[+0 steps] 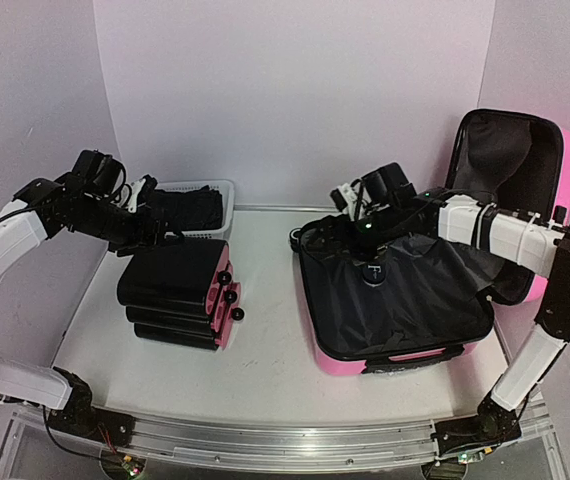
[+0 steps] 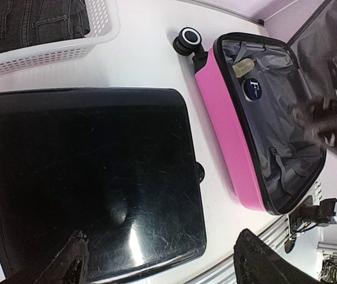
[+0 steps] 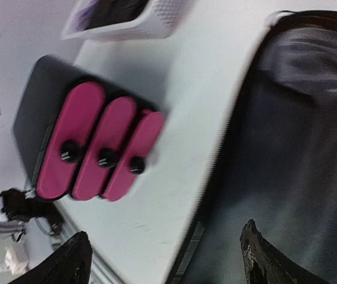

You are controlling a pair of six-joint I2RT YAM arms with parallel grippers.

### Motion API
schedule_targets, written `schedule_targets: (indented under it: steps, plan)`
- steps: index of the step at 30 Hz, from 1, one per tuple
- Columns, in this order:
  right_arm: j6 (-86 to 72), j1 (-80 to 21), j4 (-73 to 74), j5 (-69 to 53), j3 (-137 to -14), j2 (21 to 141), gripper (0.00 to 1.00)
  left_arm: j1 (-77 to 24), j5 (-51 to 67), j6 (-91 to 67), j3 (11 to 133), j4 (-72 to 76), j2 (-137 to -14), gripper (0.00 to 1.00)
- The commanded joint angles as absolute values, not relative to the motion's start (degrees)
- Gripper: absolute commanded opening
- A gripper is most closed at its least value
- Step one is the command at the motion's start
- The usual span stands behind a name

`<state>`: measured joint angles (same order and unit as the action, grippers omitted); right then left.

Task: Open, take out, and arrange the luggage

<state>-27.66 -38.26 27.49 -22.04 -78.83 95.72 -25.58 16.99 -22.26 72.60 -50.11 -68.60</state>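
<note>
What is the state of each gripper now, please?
Left gripper: open, holding nothing.
Right gripper: open, holding nothing.

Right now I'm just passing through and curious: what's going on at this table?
Two robot arms are unpacking a pink suitcase. It lies open on the right, lid standing up, black lining showing. A stack of three smaller black-and-pink cases sits on the left, in front of a white basket of dark clothes. The left gripper hovers open over that stack; the right gripper hangs open over the suitcase lining. Neither holds anything.
</note>
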Motion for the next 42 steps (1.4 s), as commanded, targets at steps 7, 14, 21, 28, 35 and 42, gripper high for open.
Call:
schedule_targets:
  steps: [7, 14, 21, 28, 35, 42]
  plan:
    - [-39.27, -18.46, 30.27, -2.54, -75.66, 100.30, 0.93, -25.68, 19.61, -20.49, 71.74, -46.45, -68.28, 0.86]
    - [-51.06, -16.73, 16.77, -2.20, -78.67, 112.15, 0.75, -25.66, 20.58, -20.69, 71.15, -46.43, -66.61, 0.86]
    - [-53.28, -16.10, 10.37, -1.54, -83.49, 120.32, 0.75, -25.64, 21.17, -20.08, 69.49, -46.36, -64.03, 0.87]
    - [-58.92, -15.69, 6.87, -1.69, -84.68, 124.42, 0.68, -25.59, 21.88, -19.86, 68.77, -46.36, -63.58, 0.88]
    - [-64.11, -15.28, 0.62, -5.17, -81.77, 123.01, 0.46, -25.67, 22.48, -20.42, 68.85, -46.37, -62.88, 0.88]
    - [-63.94, -13.01, -3.65, -7.46, -76.94, 119.00, 0.19, -25.66, 23.65, -21.04, 69.53, -46.17, -64.63, 0.88]
